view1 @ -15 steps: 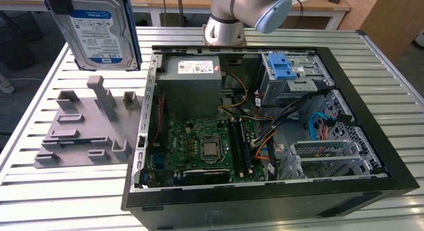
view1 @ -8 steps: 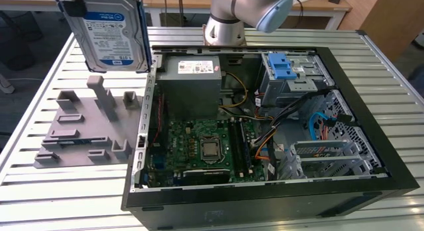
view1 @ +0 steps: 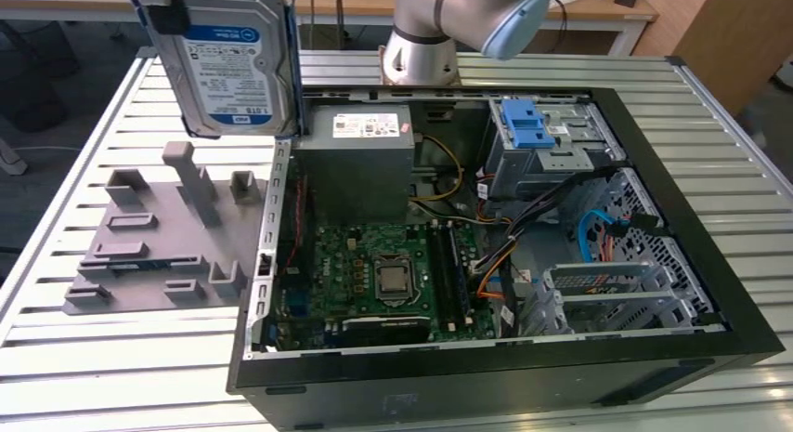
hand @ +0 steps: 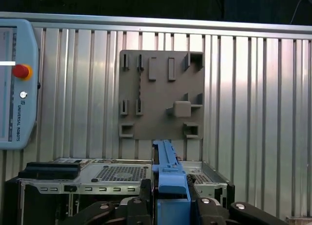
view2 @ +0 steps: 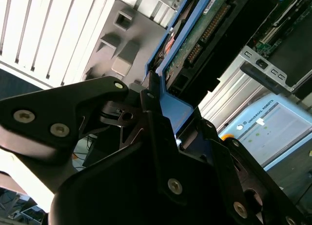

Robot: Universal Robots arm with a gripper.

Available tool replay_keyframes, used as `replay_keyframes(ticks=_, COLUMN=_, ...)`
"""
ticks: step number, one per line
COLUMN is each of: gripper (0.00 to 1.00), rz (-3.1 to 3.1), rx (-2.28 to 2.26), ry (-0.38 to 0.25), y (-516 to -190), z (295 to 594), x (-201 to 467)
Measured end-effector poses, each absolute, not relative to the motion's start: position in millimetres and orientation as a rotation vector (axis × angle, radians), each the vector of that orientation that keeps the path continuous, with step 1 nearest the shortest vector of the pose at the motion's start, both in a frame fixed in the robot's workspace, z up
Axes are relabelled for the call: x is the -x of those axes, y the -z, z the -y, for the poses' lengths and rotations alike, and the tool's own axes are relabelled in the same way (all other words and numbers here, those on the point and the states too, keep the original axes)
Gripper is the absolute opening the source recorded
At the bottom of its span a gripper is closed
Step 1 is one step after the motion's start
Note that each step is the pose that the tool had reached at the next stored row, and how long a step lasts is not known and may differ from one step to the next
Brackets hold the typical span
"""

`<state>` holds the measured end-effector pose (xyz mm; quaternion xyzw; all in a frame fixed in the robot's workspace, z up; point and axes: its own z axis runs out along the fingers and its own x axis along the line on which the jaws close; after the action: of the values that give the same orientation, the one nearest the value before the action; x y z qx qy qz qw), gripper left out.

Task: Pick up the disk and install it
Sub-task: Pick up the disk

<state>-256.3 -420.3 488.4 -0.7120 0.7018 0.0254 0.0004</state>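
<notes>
— What has the tool (hand: 171,198) got?

— The disk (view1: 229,65). Its fingers are clamped on the blue plastic frame (hand: 165,157) along the drive's thin edges, and the drive hangs upright in the air, label facing us.

— Is that a safe hold?

— I'd say so. A hard drive is stiff and dense for its size, so it won't flex, but the metal faces look slick and it wouldn't take a knock well. In the second wrist view the bare circuit board (view2: 204,35) and its connector sit on the underside, so I'd keep off that. The frame edges are the sensible place to grip.

— What's under it?

— The grey fixture plate (view1: 155,246) with its pegs and slots, lying on the slatted table (view1: 99,376). The drive is lifted well off it.

— And beside it?

— Just towards the exterior view's right is the side wall of the open computer case (view1: 275,218), a thin metal edge to mind. Next in is the power supply (view1: 359,153), with the motherboard (view1: 371,274) low on the floor of the case.

— Farther over?

— The silver drive cage (view1: 545,135) with its blue latch, in the far corner. Loose cables (view1: 496,265) crowd the space in front of it. Above the case the air is open, apart from the arm's base (view1: 422,42) at the back.
</notes>
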Motion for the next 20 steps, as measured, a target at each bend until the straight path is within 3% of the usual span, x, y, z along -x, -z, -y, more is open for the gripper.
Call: replay_keyframes(ticks=20, gripper=0.36, rz=-2.2, rx=2.231, ry=-0.068, y=-487.1, z=424.9, x=205.3)
